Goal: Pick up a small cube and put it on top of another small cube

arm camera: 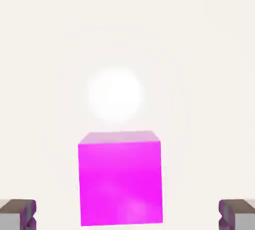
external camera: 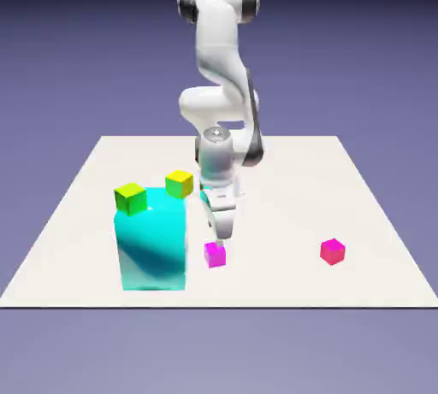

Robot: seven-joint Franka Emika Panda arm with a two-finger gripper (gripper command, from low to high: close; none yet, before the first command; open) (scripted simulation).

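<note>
The small cube [external camera: 215,254], a violet-leaning magenta, rests on the white table just right of the big cyan block. My gripper [external camera: 216,240] hangs straight down over it, jaws open. In the hand view the small cube [arm camera: 121,179] fills the lower middle between my gripper [arm camera: 127,215] tips. Both grey fingertips [arm camera: 18,214] sit at the bottom corners, with a clear gap to the cube on each side. Nothing is held.
A tall cyan block [external camera: 154,243] stands close to the exterior view's left of the gripper. Two yellow-green cubes [external camera: 131,198] [external camera: 180,183] sit at its top and behind it. A redder hot-pink cube [external camera: 332,251] lies on the table [external camera: 342,179] toward the exterior view's right.
</note>
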